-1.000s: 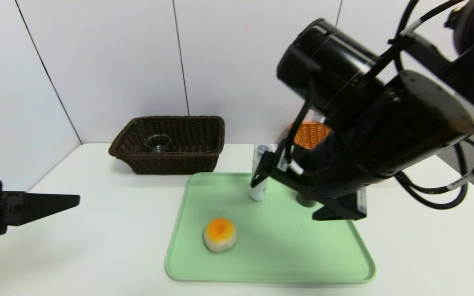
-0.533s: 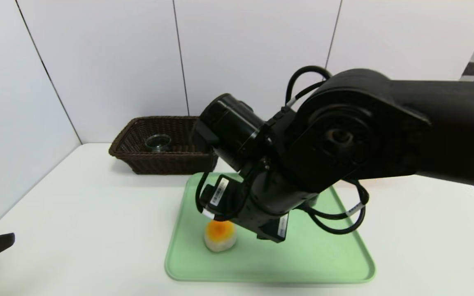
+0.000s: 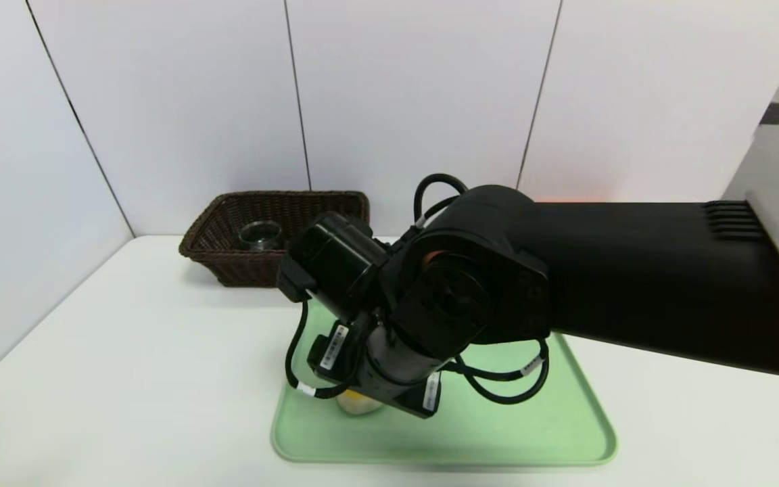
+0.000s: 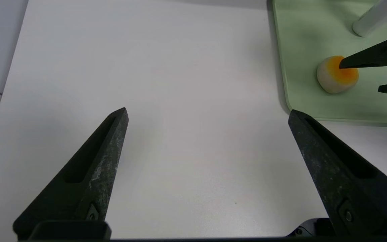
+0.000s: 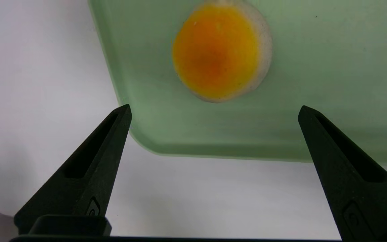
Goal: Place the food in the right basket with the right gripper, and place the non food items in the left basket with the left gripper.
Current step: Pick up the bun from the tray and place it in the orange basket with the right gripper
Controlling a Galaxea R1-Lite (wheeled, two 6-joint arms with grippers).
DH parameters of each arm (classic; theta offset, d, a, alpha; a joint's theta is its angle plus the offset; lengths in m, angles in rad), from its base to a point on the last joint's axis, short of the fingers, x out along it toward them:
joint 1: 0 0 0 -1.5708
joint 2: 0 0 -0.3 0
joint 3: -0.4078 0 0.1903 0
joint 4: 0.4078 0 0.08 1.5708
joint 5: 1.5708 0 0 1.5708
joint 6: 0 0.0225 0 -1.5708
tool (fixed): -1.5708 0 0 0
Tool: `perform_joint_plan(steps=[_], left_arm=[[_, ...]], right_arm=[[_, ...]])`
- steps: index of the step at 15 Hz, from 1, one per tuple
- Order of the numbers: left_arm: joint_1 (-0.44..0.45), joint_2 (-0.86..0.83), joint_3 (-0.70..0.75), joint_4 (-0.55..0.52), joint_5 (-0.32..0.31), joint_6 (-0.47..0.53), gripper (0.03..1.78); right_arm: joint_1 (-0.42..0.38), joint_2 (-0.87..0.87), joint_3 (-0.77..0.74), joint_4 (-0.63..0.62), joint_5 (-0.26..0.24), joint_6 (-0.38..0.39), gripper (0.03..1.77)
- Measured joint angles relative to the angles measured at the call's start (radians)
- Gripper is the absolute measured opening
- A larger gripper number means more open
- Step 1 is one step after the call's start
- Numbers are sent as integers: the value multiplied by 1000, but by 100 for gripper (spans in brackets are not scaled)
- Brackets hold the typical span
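Above the green tray, a bun near my open right claw

On the tray sits the orange-topped bun, ungripped, just beyond the span between my spread fingertips. My right arm reaches leftward across the tray, claw downward. My left claw hangs open over the counter.

White wall panels with thin dark seams
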Motion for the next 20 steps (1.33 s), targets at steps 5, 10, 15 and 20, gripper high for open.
perform_joint_plan(steps=[5,10,15,20], left_arm=[[-3,-2,0,-9,-1,1,169],[-5,-6,0,-6,-2,1,169],[-5,-10,0,-6,-3,2,169],[-5,-10,-1,-7,-3,1,169]], right_arm=[[-1,29,-1,-2,-64,-66,171],[5,47,-1,-37,-97,-169,171],[22,66,-1,-57,-138,-244,171],[26,84,-1,-79,-154,-281,171]])
